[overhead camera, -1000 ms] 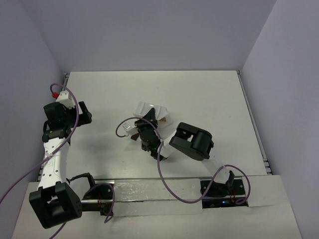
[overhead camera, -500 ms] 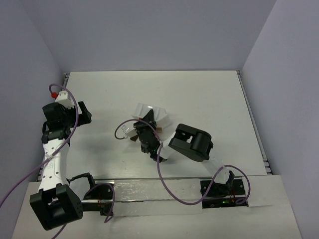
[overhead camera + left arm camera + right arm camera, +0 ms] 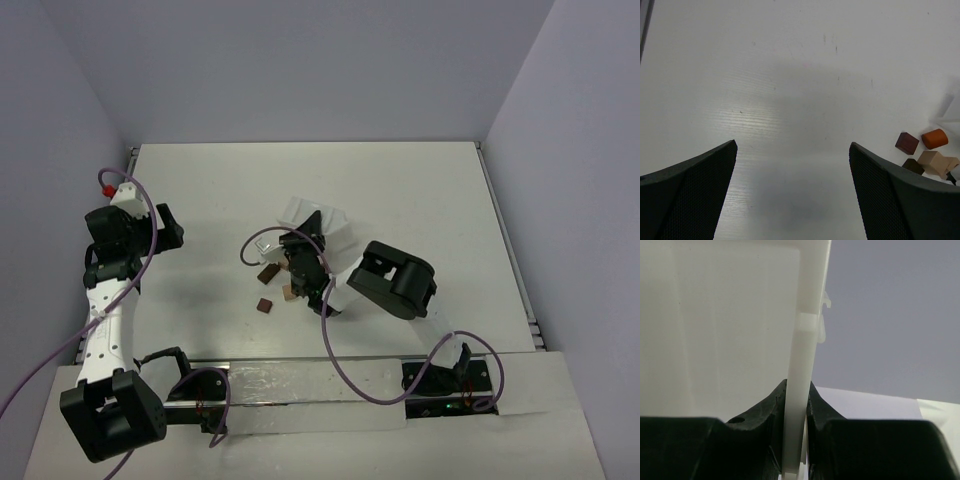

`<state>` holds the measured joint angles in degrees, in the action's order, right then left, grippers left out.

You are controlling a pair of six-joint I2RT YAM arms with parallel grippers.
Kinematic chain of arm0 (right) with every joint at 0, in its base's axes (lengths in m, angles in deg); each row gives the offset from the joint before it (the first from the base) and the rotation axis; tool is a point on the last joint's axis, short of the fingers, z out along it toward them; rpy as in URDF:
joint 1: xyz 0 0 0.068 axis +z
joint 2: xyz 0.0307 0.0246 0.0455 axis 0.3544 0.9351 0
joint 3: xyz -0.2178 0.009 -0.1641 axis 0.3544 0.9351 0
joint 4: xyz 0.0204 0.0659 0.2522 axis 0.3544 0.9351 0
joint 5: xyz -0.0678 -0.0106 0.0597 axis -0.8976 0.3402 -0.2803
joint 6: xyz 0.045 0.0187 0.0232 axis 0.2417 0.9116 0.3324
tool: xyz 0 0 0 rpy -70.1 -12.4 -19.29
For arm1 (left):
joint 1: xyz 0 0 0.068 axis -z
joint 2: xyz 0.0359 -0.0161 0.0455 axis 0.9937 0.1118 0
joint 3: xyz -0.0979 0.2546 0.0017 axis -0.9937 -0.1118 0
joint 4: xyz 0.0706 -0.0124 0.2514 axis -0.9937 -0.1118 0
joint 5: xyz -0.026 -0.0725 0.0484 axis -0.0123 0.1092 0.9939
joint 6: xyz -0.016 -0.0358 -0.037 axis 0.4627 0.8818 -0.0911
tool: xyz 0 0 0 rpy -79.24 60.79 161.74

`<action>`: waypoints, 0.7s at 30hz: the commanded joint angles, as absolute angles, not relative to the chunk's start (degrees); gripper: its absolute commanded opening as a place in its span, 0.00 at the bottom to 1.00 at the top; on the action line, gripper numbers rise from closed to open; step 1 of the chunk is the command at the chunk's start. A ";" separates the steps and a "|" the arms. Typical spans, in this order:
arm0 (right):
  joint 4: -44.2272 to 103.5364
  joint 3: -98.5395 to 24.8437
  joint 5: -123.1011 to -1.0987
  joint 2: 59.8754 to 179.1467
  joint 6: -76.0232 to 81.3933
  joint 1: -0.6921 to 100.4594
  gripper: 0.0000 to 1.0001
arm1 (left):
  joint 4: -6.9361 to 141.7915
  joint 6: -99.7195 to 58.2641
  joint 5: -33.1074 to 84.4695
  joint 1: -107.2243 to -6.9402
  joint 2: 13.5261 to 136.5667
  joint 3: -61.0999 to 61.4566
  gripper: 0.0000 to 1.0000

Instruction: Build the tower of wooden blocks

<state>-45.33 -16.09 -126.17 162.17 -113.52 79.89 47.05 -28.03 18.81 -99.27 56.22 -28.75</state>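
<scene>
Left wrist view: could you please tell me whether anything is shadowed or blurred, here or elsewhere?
Left wrist: a soft shadow crosses the table; the blocks are sharp. Right wrist: the box is washed-out white. Top external: even light, soft shadows.

No readable text, labels, brands or numbers in any view.

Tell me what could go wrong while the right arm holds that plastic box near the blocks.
The right gripper pinches the plastic box by one thin wall only, so it may slip and fall among the wood blocks. Those blocks lie bunched close together; the open left gripper may knock neighbours when picking one.
</scene>
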 commanded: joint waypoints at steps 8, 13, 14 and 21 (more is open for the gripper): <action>-72.04 -16.31 -126.50 155.29 -112.46 75.80 0.00 | 47.44 -27.85 17.07 -99.75 55.08 -26.36 0.99; -66.16 -13.55 -129.03 152.07 -107.64 73.62 0.00 | 47.44 -28.13 16.54 -99.80 55.14 -26.46 0.99; -63.25 -12.80 -129.56 150.75 -104.64 73.02 0.00 | 47.50 -28.18 16.37 -99.78 54.95 -26.55 0.99; -5.95 -15.65 -128.32 133.20 -63.46 69.41 0.00 | 47.57 -28.35 15.66 -99.89 55.23 -26.51 0.99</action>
